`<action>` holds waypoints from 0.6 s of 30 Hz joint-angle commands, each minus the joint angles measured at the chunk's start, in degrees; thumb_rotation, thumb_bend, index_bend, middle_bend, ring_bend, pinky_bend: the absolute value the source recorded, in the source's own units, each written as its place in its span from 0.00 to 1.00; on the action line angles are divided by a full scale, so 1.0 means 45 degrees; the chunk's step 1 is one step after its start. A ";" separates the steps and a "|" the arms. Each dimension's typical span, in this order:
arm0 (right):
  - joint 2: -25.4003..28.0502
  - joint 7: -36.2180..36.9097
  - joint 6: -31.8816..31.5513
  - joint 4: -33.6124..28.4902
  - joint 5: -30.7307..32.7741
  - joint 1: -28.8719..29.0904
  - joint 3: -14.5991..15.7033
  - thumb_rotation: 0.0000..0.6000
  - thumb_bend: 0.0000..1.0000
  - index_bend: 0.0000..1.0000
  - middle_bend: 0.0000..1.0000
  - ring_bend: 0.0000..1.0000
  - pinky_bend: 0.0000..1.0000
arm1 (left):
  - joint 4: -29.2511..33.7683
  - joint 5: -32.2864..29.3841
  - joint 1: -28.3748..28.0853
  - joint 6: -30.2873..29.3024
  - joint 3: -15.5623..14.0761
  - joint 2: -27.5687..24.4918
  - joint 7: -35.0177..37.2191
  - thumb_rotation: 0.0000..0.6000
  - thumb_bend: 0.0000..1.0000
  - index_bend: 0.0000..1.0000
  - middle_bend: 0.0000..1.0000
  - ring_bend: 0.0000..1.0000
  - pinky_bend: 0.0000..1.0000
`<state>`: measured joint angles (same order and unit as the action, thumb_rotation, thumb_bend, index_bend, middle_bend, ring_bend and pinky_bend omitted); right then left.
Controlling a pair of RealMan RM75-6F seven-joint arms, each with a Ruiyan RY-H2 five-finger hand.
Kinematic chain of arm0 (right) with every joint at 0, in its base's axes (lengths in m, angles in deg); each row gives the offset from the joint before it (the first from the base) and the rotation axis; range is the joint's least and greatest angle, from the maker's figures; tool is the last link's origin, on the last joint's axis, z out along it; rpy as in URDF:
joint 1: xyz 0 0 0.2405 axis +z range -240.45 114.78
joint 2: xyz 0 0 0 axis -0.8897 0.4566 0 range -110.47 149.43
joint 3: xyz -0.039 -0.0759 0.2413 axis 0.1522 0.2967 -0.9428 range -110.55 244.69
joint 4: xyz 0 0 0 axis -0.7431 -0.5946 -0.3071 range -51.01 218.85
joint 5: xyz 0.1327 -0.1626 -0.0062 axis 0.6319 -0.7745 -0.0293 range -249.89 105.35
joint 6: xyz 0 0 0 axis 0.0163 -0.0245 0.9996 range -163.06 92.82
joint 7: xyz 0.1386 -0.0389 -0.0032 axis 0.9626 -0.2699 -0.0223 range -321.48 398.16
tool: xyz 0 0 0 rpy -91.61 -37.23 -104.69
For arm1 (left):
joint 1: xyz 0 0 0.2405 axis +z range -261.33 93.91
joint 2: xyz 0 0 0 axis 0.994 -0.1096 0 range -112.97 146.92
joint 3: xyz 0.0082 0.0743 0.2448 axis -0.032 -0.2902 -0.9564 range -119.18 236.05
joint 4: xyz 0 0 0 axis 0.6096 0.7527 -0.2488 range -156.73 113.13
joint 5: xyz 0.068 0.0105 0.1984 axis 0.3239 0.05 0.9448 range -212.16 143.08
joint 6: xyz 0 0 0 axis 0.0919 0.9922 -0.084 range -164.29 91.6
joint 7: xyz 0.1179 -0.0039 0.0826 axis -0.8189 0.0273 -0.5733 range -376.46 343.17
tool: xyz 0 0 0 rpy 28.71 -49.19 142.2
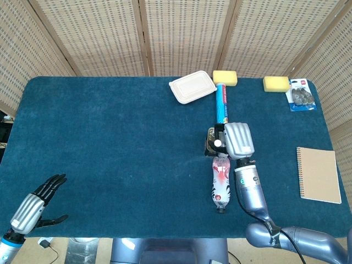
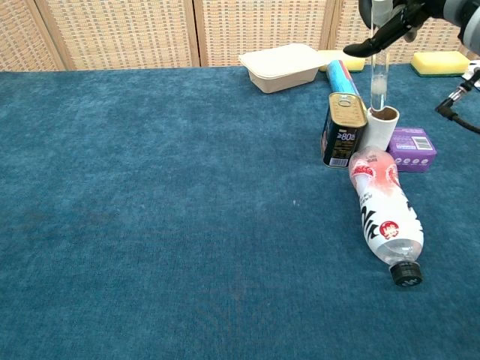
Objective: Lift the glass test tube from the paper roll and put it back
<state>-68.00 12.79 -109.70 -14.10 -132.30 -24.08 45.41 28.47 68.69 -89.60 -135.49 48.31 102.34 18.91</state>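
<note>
Right hand (image 2: pixel 390 19) pinches glass test tube (image 2: pixel 379 75) near its top, tube upright, its rounded bottom just above open mouth of paper roll (image 2: pixel 382 127). Roll stands between tin can (image 2: pixel 345 131) and purple box (image 2: pixel 412 148). Plastic bottle (image 2: pixel 384 214) lies in front. Left hand (image 1: pixel 34 206) empty, fingers spread, at table's (image 1: pixel 110 143) near-left corner.

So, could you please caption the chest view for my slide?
Right hand holds the glass test tube upright, just above the paper roll.

A deep blue carpeted surface (image 2: pixel 150 225) carries a black-and-gold can (image 2: pixel 343 130). Beside the can: a purple box (image 2: pixel 411 148), a red-and-white bottle (image 2: pixel 384 214), and behind, yellow sponges (image 1: pixel 225 77).
</note>
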 commanded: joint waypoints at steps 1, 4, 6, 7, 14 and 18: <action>0.0138 -0.0270 -0.0161 -0.0318 -0.0057 0.0045 -0.0049 1.00 0.28 0.79 0.87 0.91 0.70 | 0.0000 0.0005 0.0000 0.0001 -0.0004 0.0001 -0.0014 1.00 0.06 0.00 0.05 0.04 0.21; 0.0262 -0.0514 -0.0307 -0.0630 -0.0051 0.0065 -0.0109 1.00 0.28 0.79 0.87 0.91 0.70 | -0.0006 0.0013 0.0001 0.0001 -0.0014 0.0001 -0.0018 1.00 0.06 0.00 0.05 0.04 0.21; 0.0329 -0.0624 -0.0373 -0.0801 -0.0020 0.0072 -0.0143 1.00 0.28 0.79 0.87 0.91 0.70 | -0.0008 0.0010 0.0006 -0.0007 -0.0010 0.0005 -0.0023 1.00 0.06 0.00 0.05 0.04 0.21; 0.0371 -0.0696 -0.0411 -0.0874 -0.0027 0.0083 -0.0161 1.00 0.28 0.79 0.87 0.91 0.70 | -0.0011 0.0011 0.0010 -0.0010 -0.0013 0.0007 -0.0022 1.00 0.06 0.00 0.05 0.04 0.21; 0.0602 -0.1019 -0.0583 -0.1412 0.0014 0.0156 -0.0269 1.00 0.28 0.79 0.87 0.91 0.70 | -0.0020 0.0021 0.0016 -0.0023 -0.0021 0.0021 -0.0030 1.00 0.06 0.00 0.05 0.04 0.21; 0.0483 -0.0503 -0.0235 -0.1957 0.0794 0.0188 -0.0440 1.00 0.28 0.79 0.89 0.92 0.72 | -0.0006 0.0040 0.0009 -0.0008 -0.0035 0.0030 -0.0066 1.00 0.06 0.00 0.05 0.04 0.21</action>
<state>-65.53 9.17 -111.73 -21.71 -130.63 -23.33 43.90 28.44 68.87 -89.56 -135.53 48.16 102.48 18.61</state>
